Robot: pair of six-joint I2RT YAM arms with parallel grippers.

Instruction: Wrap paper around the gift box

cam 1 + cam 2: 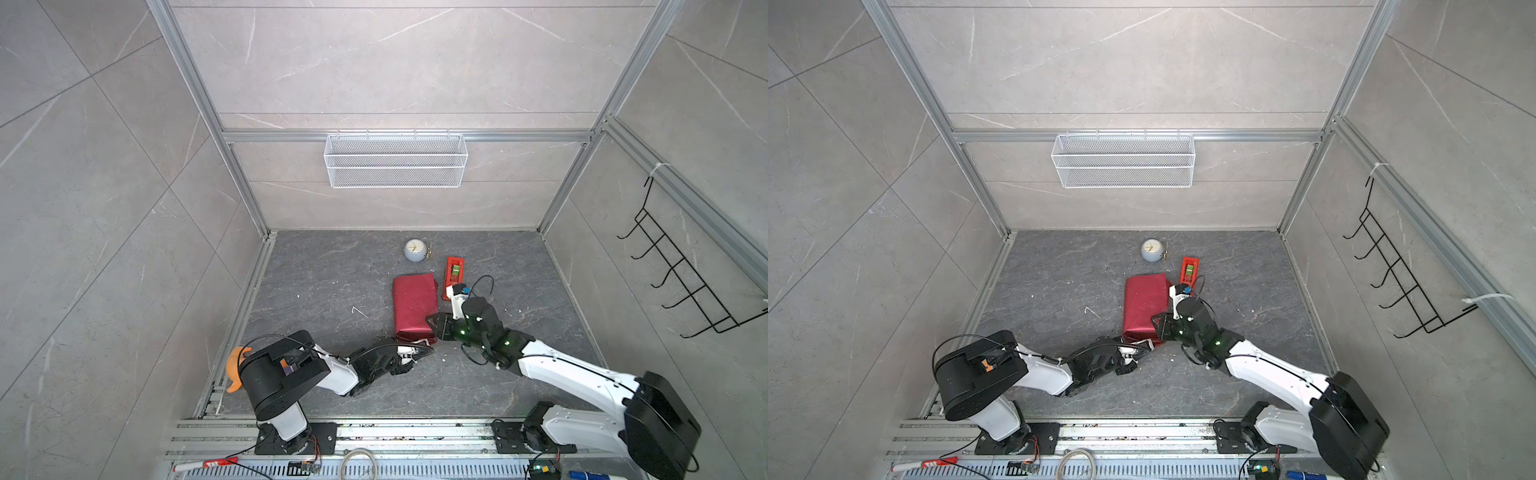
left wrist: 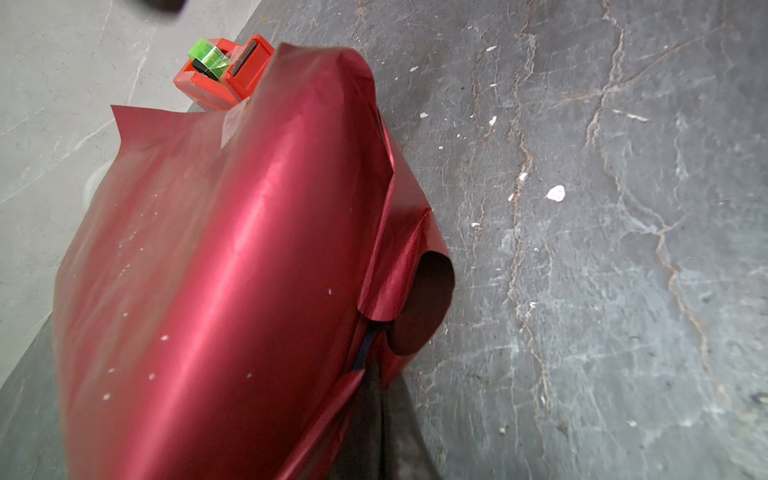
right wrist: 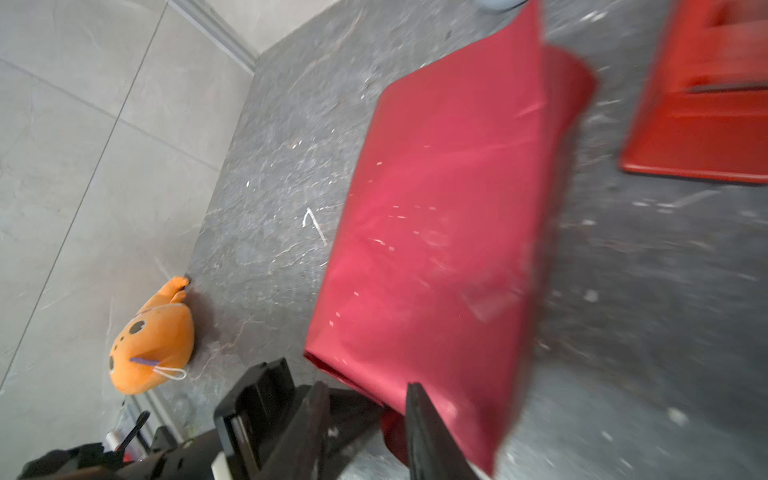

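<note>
The paper (image 1: 413, 305) (image 1: 1144, 303) is wrapped shiny red side out around the gift box, forming a parcel in the middle of the floor. Of the gift box itself only a navy sliver (image 2: 362, 353) shows, through the folds at the near end. My left gripper (image 1: 424, 345) (image 2: 380, 386) is shut, its tips against those near-end folds; I see no paper between the fingers. My right gripper (image 1: 432, 324) (image 3: 368, 415) stands open at the parcel's near right corner, with a bit of the paper's end fold showing between its fingers.
A red tape dispenser (image 1: 454, 276) (image 2: 224, 70) with a green roll lies just right of the parcel's far end. A small clock (image 1: 414, 250) sits behind. An orange plush toy (image 1: 236, 368) (image 3: 151, 340) rests by the left wall. A wire basket (image 1: 395, 160) hangs on the back wall.
</note>
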